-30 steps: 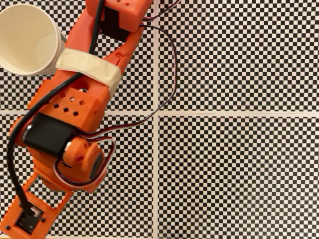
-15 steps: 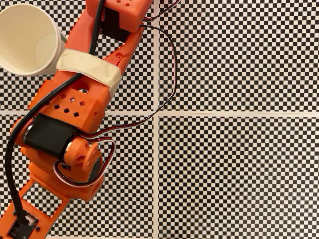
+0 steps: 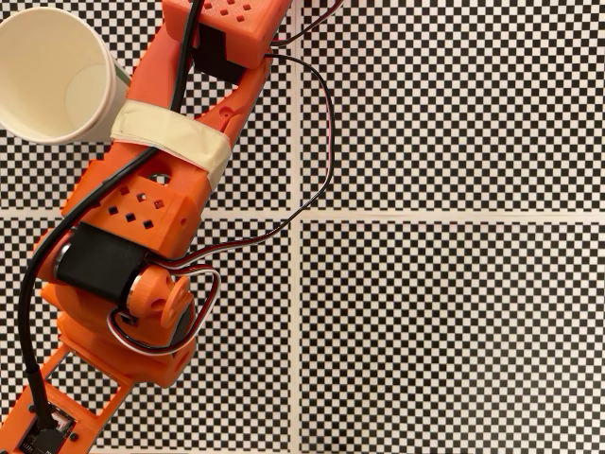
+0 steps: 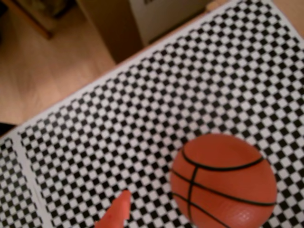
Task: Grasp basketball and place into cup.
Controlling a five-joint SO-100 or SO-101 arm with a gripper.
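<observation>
The ball [image 4: 223, 180] is seen on the checkered mat [image 4: 156, 109] beside one orange fingertip [image 4: 118, 211]; gripper opening cannot be told.

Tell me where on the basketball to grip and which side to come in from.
Grip the basketball across its widest middle, one finger on each side. It is a smooth round ball sitting on the checkered mat with clear space around it, so any lower or higher pinch would likely squeeze it out. Coming down from above seems best; one orange fingertip already sits to its left in the wrist view.
</observation>
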